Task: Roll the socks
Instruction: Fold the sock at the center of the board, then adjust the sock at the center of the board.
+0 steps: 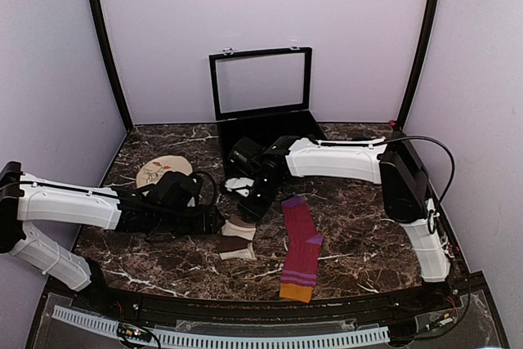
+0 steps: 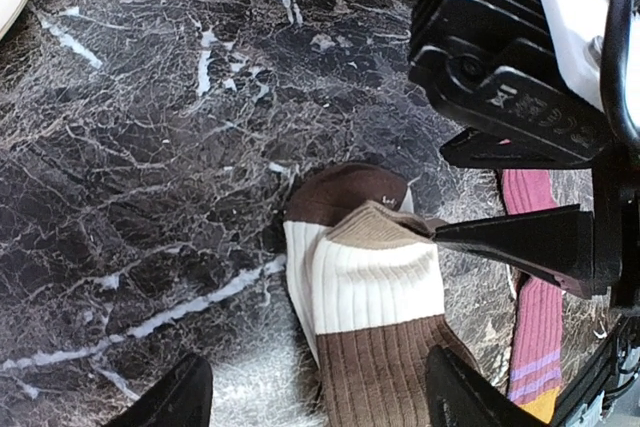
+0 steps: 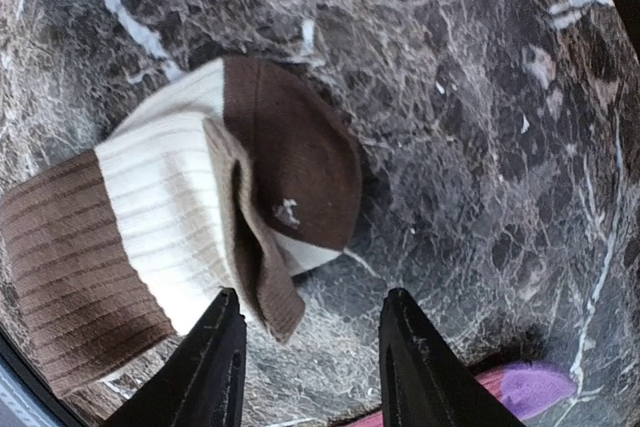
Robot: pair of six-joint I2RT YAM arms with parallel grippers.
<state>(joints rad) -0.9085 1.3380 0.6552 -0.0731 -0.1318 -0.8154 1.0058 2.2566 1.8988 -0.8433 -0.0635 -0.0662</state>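
A dark marble table (image 1: 359,226) holds two socks near the middle of its near edge. The cream sock (image 2: 372,287), ribbed, with brown bands and a dark brown toe, lies partly folded on itself, its tan-lined end doubled over into a loose flap that stands a little open. Just to its right, apart from it, the magenta-purple striped sock (image 1: 299,247) lies flat and full length, its orange cuff toward the near edge. The right gripper (image 3: 312,317) hangs over the folded end with its jaws parted and nothing between them, though one fingertip looks to be brushing the tan flap. The left gripper (image 2: 318,377) reaches in from the left edge, jaws spread wide to either side of the cream sock's lower brown band, not closed on it. Both socks look light, soft and limp; a fold will likely spring open unless pinned, and the smooth marble probably lets the fabric slide. The thick doubled edge of the flap seems the best place to pinch, while the other pincer holds the flat part down.
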